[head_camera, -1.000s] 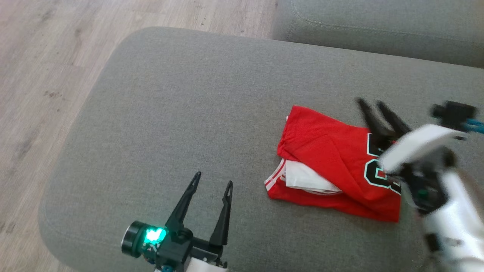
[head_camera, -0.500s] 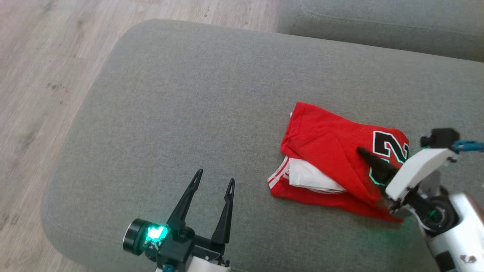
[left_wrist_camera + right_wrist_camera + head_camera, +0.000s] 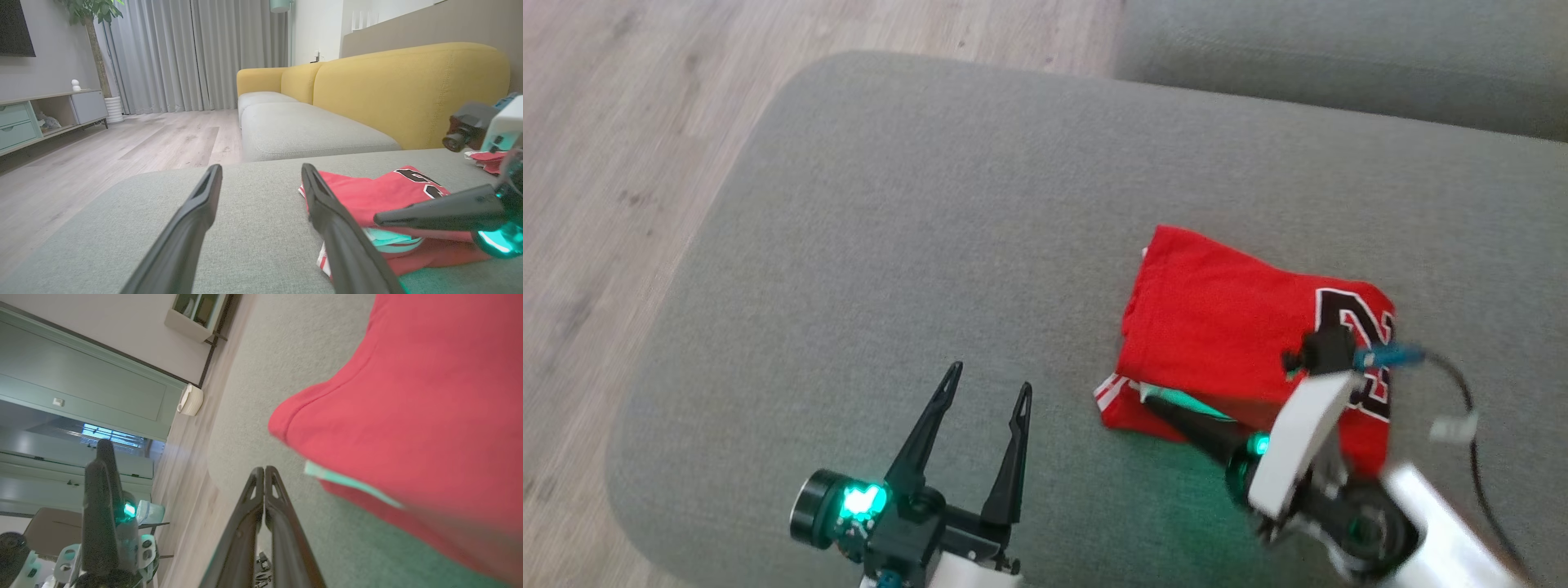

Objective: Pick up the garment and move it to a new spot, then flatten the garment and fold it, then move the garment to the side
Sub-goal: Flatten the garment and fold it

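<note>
Shifted since a second ago: right gripper (image 3: pixel 1156 404), then spread wide above the far right corner of the garment (image 3: pixel 1225 327), now low at its near edge, pointing left, fingers pressed together. Nothing pinched between them in the right wrist view. Tips over bare grey fabric there, just beside the red hem and a thin pale strip tinted green. Less of the white inner layer on show than before, with the top red layer lying flatter over it.

Garment folded into a rough rectangle on the right half of the grey ottoman (image 3: pixel 890 245), black number with white outline on its right end, red-and-white striped trim poking out at the near left corner. Partly hidden at the near right by the right arm's white casing (image 3: pixel 1298 441).

Well left of the garment, left gripper (image 3: pixel 989 377) at the near edge of the ottoman — fingers apart, pointing away, holding nothing, green light aglow at its base. From its own wrist view, garment just to the right of its fingers, the right gripper's closed tip in front of the near fold.

Beyond: second grey cushion (image 3: pixel 1339 65) at far right, pale wood floor (image 3: pixel 605 122) to the left, yellow sofa back (image 3: pixel 408 94) and grey curtains (image 3: pixel 184 53) farther off.
</note>
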Controlling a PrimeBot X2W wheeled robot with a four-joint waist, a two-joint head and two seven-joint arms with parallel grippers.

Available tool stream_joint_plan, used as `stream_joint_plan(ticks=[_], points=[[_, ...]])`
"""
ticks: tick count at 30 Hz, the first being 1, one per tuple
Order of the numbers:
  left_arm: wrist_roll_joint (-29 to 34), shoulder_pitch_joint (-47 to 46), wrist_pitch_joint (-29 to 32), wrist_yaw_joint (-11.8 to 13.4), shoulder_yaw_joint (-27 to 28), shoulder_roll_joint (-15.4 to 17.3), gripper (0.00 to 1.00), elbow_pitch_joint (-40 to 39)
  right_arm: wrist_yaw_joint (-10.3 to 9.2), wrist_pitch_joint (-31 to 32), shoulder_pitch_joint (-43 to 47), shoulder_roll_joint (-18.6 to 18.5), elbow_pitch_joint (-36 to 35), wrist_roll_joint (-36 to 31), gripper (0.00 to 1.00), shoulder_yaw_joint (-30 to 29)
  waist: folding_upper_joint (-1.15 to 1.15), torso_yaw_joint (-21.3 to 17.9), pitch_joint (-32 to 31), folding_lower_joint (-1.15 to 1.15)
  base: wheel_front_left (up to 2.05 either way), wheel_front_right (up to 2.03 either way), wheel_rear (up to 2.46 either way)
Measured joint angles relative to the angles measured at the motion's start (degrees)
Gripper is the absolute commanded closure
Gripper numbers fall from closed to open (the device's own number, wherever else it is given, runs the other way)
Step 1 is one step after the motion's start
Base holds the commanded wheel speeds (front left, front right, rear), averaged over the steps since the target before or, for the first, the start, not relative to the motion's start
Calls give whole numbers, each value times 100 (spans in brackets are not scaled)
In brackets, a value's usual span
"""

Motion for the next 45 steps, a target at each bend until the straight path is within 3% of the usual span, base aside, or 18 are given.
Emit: stream_joint_plan(ticks=[2, 4, 5, 6, 7, 15, 17, 21, 25, 29, 34, 45], points=[[-1, 49, 0, -1, 3, 0, 0, 8, 0, -277, 259, 4, -183, 1, 100, 83, 0, -54, -82, 0, 0, 0, 0], [-1, 95, 0, -45, 11, 1, 0, 23, 0, -680, 484, -12, -320, 0, 73, 52, 0, -104, -178, 0, 0, 0, 0], [-1, 119, 0, -48, 24, 2, 0, 34, 0, -912, 576, -41, -383, -15, 53, 24, 0, -130, -231, 0, 0, 0, 0], [-1, 152, 0, -49, 42, 4, 0, 54, 0, -1174, 657, -77, -427, -98, 11, -22, 0, -156, -287, 0, 0, 0, 0], [-2, 199, 0, -48, 69, 8, 0, 76, 0, -1462, 727, -132, -443, -231, 0, -70, 0, -185, -348, 0, 0, 0, 0], [-302, 653, 0, -35, 557, 7, 0, 229, 0, -3925, 1389, -285, 51, -1501, 0, -731, 0, -529, -798, -1, 0, 0, 0], [-370, 743, 0, -41, 660, 12, 0, 294, 0, -4265, 1540, -293, 313, -1944, 0, -878, 0, -616, -924, -1, 0, 0, 0], [-374, 973, 0, -42, 845, 8, 0, 366, 0, -4402, 1802, -181, 680, -3043, 0, -1321, 0, -789, -1185, -1, 0, 0, 0], [-465, 1255, 1, -35, 1128, 7, 0, 416, 0, -4418, 2045, 240, 430, -4298, 0, -2078, 0, -973, -1409, -1, 0, 0, 0], [-461, 1444, 1, -35, 1301, 4, 0, 452, 0, -4419, 2498, 604, 102, -5180, 0, -2363, 0, -1106, -1608, -1, 0, 0, 0], [-452, 1583, 1, -36, 1367, 1, 0, 468, 0, -4419, 2958, 929, -62, -5526, 0, -2572, 0, -1185, -1736, -1, 0, 0, 0], [-356, 1605, 1, -51, 1477, -4, 0, 511, 0, -4419, 2980, 1006, -160, -5750, 0, -2704, 0, -1219, -1783, -1, 0, 0, 0]])
